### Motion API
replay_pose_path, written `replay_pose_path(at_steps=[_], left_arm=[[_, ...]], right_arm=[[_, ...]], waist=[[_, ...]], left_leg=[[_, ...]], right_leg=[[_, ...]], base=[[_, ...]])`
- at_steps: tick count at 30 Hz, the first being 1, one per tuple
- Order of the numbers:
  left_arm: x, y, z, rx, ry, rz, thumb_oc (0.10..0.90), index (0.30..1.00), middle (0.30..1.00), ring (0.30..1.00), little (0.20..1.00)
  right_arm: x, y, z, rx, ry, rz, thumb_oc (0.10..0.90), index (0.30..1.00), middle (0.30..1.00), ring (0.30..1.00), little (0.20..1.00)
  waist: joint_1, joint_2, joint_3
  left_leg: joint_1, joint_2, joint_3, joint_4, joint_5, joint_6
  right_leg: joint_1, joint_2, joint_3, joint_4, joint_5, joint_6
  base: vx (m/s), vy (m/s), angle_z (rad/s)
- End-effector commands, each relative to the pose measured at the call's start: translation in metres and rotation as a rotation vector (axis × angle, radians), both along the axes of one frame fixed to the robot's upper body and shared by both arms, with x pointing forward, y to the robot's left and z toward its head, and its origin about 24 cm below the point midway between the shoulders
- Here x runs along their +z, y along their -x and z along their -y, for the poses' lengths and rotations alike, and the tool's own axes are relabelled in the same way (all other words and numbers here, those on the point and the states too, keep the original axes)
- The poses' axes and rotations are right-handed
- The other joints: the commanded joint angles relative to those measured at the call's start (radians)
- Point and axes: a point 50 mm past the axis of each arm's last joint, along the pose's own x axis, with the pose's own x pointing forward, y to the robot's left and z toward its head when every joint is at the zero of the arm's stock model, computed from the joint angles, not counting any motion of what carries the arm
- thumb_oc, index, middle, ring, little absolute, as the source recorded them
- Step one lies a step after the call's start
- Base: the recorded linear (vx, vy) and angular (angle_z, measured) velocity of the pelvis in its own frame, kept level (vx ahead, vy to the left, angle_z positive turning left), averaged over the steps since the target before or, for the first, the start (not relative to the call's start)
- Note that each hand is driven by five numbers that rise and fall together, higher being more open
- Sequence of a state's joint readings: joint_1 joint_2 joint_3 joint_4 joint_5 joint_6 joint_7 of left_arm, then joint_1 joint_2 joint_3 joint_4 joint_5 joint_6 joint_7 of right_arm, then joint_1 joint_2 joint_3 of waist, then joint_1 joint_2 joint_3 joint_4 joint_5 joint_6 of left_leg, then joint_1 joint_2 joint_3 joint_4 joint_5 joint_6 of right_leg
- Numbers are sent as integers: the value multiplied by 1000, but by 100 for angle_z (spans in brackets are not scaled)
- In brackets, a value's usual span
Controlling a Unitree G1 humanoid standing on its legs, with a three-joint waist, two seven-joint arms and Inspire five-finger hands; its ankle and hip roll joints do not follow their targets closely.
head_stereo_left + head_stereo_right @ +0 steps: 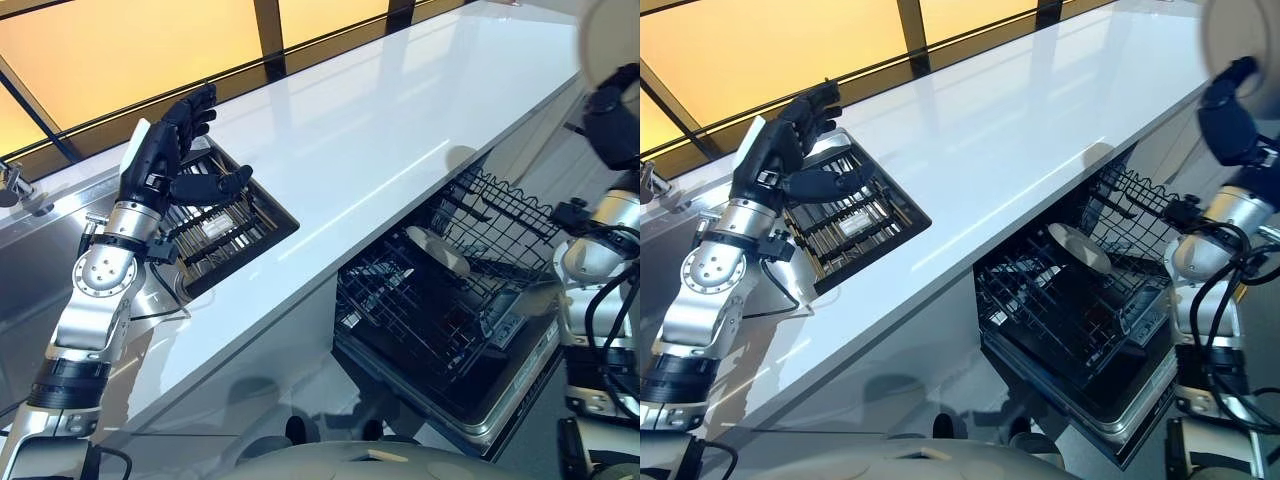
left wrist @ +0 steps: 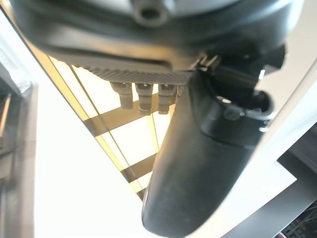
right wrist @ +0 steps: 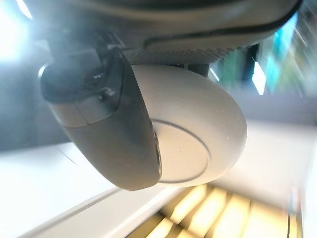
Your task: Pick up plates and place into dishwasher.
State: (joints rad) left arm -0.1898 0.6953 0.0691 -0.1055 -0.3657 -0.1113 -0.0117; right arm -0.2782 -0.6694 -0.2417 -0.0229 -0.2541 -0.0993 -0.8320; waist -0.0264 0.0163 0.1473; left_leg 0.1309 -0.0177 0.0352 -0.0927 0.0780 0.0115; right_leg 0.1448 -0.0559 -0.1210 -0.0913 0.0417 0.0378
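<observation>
A long table (image 1: 380, 130) runs from lower left to upper right. A rack (image 1: 225, 225) sits on its left part, with the left hand (image 1: 165, 150) above it. Under the table's right edge stands the dishwasher (image 1: 450, 320), its basket (image 1: 440, 280) holding what seems a plate (image 1: 1080, 247).

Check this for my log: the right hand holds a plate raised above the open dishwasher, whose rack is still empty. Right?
Not quite. The right hand does hold a plate above the dishwasher, but the right eye view shows another plate already in its rack.
</observation>
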Motion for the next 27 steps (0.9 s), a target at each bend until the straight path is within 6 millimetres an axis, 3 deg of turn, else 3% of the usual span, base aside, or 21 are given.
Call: replay_pose_path(at_steps=[1, 5, 7, 18, 27], left_arm=[[49, 13, -12, 45, 46, 251, 800, 900, 900, 900, 900], [40, 17, -14, 59, 48, 243, 800, 900, 900, 900, 900], [31, 21, -14, 53, 41, 246, 800, 900, 900, 900, 900], [11, 29, -31, 151, 25, 217, 800, 900, 900, 900, 900], [7, 35, -44, 219, 10, 203, 800, 900, 900, 900, 900]], right_arm=[[64, 26, -8, -35, 246, 261, 100, 300, 300, 300, 200], [56, 26, -15, 235, 157, 210, 100, 300, 300, 300, 200], [38, 22, -17, 372, 84, 132, 100, 300, 300, 300, 200], [-18, 14, -6, 468, -31, -204, 100, 300, 300, 300, 200], [-38, 20, -2, 491, -64, -380, 100, 300, 300, 300, 200]], waist=[[12, -8, -74], [12, -7, -68], [10, -6, -66], [-13, -1, -65], [-43, 0, -54]], left_leg=[[39, -57, -3, 5, -141, 30], [38, -61, -11, 5, -142, 32], [38, -60, -7, 5, -142, 31], [39, -58, 17, 5, -144, 34], [37, -55, 47, 5, -146, 33]], right_leg=[[6, 72, -32, 68, -107, 15], [2, 71, -32, 75, -110, 16], [0, 69, -34, 76, -109, 17], [-9, 64, -37, 79, -104, 24], [-23, 62, -26, 83, -97, 33]], base=[[0, 0, 0], [0, 0, 0], [0, 0, 0], [0, 0, 0], [0, 0, 0]])
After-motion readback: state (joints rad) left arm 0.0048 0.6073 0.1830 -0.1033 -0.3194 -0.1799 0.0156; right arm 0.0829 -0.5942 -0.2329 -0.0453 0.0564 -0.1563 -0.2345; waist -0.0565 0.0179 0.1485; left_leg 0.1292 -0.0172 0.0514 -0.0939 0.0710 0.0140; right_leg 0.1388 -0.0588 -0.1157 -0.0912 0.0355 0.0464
